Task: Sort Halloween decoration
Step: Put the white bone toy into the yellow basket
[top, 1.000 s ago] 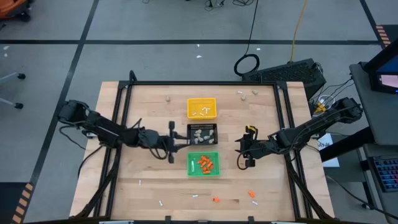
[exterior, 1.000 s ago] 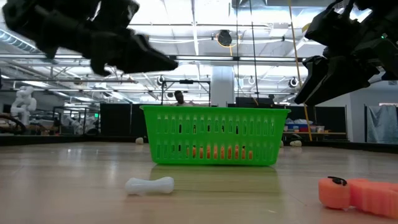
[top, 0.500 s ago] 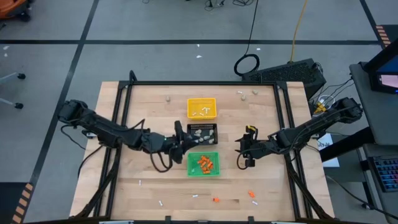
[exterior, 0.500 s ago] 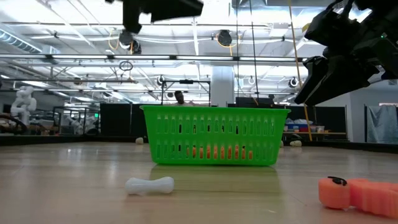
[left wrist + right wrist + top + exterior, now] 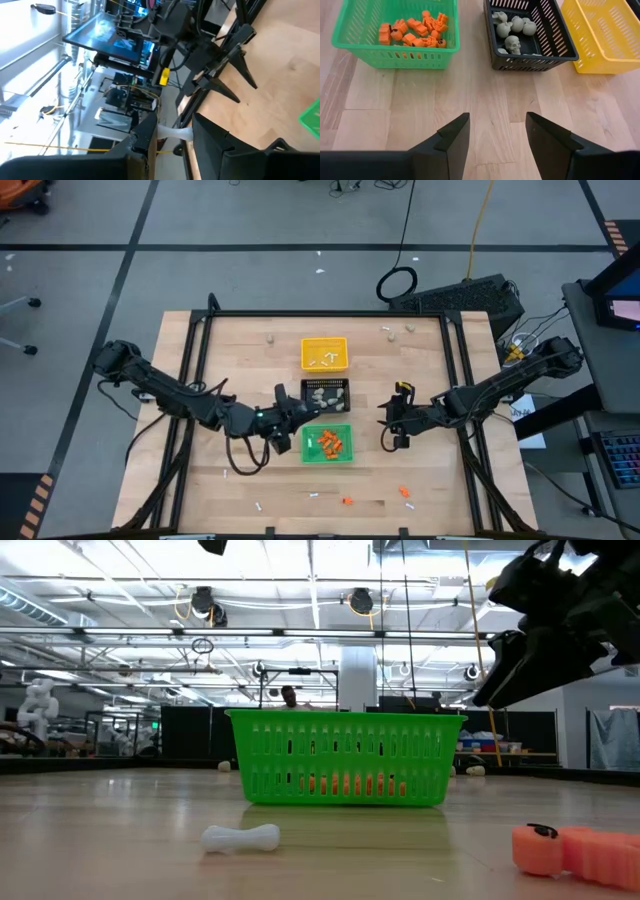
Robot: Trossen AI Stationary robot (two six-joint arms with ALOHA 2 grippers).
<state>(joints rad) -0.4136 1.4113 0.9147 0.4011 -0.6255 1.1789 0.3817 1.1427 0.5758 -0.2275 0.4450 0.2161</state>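
The Halloween decoration lies partly sorted. Orange bits (image 5: 412, 30) are in the green tray (image 5: 328, 442), beige-grey skulls (image 5: 512, 30) in the black tray (image 5: 326, 394), and white sticks (image 5: 322, 361) in the yellow tray (image 5: 325, 353). My left gripper (image 5: 290, 418) hovers beside the green tray's far left corner, pointing level, and is shut on a small white bone (image 5: 175, 134). My right gripper (image 5: 393, 426) stands open to the right of the trays, with bare wood between its fingers (image 5: 495, 145). My left gripper pinches the white bone (image 5: 183, 134) between its two fingers. The bone spans the narrow gap between them. The fingers lie level, pointing toward the table's right side. The bone is lifted well clear of the table.
Loose pieces lie near the table's front edge: white sticks (image 5: 258, 506), orange bits (image 5: 405, 493), a white bone (image 5: 240, 837) and an orange piece (image 5: 570, 850). Beige lumps (image 5: 268, 337) and a white stick (image 5: 386, 332) lie at the far edge. The black frame rails (image 5: 200, 360) border the table.
My left gripper has risen, leaving the low view at the top. It has also gone a little toward the table's right and near edges, beside the green tray, and rolled about its own axis, keeping hold of the bone.
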